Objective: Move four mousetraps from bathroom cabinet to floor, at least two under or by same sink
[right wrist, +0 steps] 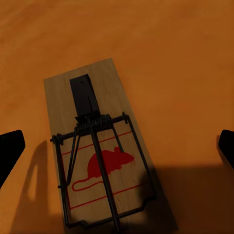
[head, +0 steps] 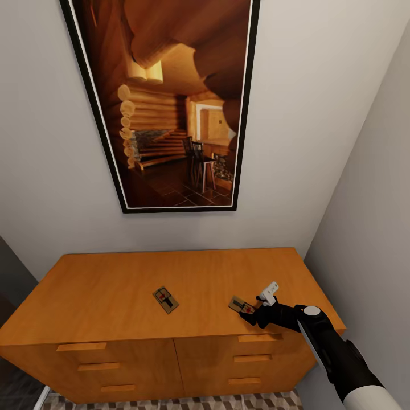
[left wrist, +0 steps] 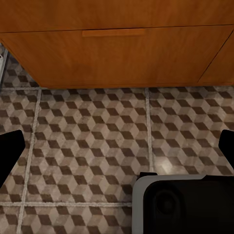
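One mousetrap point(head: 241, 306) is seen flat on the cabinet point(head: 114, 285) top near its front edge, toward the right end. A second mousetrap point(head: 165, 299) is seen near the middle. The right gripper point(head: 254, 314) is held wide open over the first trap. The left gripper point(left wrist: 117, 151) is held wide open above the bathroom floor point(left wrist: 87, 141).

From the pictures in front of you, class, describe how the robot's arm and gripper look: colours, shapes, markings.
The right arm is glossy black and tube-shaped, with a white segment nearest the camera and a round white cap at a joint. Its right gripper is black, with a small white block on top.
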Controlling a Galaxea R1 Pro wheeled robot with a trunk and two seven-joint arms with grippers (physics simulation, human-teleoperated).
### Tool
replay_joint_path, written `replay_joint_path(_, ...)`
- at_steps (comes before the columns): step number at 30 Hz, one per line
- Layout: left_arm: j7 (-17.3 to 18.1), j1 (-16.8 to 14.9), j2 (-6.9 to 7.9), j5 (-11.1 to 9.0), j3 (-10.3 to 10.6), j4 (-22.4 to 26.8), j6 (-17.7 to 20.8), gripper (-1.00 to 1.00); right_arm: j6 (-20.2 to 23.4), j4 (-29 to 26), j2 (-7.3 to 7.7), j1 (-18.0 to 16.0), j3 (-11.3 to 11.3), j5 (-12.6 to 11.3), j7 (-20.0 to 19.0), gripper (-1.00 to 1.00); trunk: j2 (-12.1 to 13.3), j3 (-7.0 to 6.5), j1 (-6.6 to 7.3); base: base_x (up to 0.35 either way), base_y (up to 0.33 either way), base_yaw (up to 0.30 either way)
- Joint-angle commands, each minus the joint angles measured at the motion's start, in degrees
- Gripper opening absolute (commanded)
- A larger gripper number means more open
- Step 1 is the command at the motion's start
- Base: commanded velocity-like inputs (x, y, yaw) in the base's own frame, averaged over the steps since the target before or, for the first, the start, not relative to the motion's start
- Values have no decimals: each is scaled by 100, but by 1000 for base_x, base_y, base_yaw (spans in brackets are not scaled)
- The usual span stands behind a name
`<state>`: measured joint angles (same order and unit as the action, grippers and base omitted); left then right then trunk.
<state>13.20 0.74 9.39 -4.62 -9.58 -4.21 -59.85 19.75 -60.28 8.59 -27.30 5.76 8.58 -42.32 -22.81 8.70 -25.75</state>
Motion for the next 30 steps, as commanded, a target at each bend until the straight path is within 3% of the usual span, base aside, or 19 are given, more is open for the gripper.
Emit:
replay_joint_path(1, 59, -4, 1, -47, -17, -9, -15, 100, 20, -10, 3, -4, 4, 38, -22, 100, -11, 10, -4, 0, 2, 0)
replay_joint_path(30, 59, -4, 1, -47, -17, -3, -15, 100, 20, -1, 3, -4, 4, 38, -22, 100, -11, 10, -4, 0, 0, 0)
